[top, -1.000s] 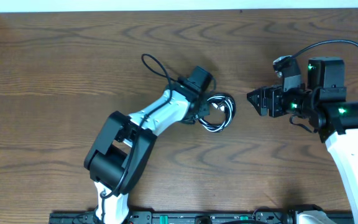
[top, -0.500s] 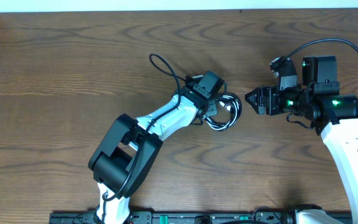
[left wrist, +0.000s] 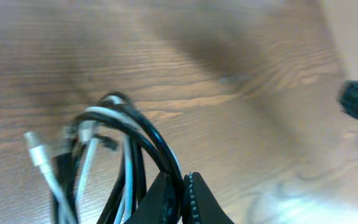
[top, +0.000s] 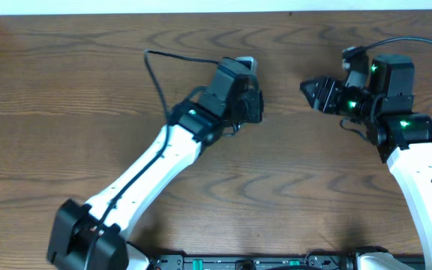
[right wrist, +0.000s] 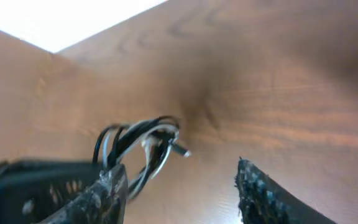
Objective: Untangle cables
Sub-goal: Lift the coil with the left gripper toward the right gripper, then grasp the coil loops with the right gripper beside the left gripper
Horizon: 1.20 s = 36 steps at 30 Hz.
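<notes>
The cables [left wrist: 114,146] are a tangled bundle of one black and one white cord with small plugs. In the left wrist view they hang in loops off the table. My left gripper [left wrist: 180,194] is shut on a black strand of the bundle. In the overhead view the left gripper [top: 252,105] is raised over the middle of the table and hides the bundle. My right gripper [top: 312,90] is open and empty, a short way to the right. In the right wrist view the cables [right wrist: 140,142] hang just beyond its open fingers [right wrist: 182,190].
The thick black wire of the left arm [top: 160,71] loops over the table behind that arm. The table's far edge [top: 216,10] runs along the top. The right arm's body [top: 418,157] stands at the right side.
My left gripper has closed on the bundle and lifted it off the table. My right gripper has moved slightly toward the far edge.
</notes>
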{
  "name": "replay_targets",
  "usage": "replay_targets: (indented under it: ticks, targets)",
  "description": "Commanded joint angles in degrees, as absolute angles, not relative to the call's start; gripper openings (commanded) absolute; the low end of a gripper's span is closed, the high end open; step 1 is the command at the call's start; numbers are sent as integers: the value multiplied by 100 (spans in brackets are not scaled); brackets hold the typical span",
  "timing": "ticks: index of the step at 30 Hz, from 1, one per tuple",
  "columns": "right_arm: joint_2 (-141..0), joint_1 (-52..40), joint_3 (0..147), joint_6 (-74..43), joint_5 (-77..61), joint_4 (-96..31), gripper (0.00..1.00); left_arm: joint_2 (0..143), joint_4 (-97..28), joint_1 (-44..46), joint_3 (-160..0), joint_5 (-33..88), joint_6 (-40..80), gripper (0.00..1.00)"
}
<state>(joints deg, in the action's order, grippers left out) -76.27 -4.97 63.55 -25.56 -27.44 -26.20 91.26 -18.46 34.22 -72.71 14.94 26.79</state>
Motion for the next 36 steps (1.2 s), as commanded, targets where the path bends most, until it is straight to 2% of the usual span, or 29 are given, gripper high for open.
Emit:
replay_targets:
  ticks: [1,5,12,17,25,31,36]
  targets:
    - [-7717,-537,6331,-3177,-3013,-2329,52,9052,-1861,3181,-7325,2333,2578,7]
    - [-7776,-537,6331,-3218,-3173,-2169,52,9054,-1824,2847,-7325,2847,2832,7]
    - [-8206,-543,6331,-3332,-3653,-2353,51,9054,-1551,2209,-7325,4488,2832,7]
    - [-8606,-740,6331,-2941,-4080,-2333,51,9054,-1546,2049,-7325,5157,2829,7]
    - [-9190,-1378,6331,-2923,-4047,-1892,51,9054,-1509,1892,-7325,5400,2812,7]
    - [-9642,-1850,6331,-4010,-2893,-1870,50,9054,-1293,1881,-7325,5404,2888,8]
    - [-10033,-2051,6331,-4254,-2838,-1428,50,9054,-1107,1883,-7325,5489,3111,7]
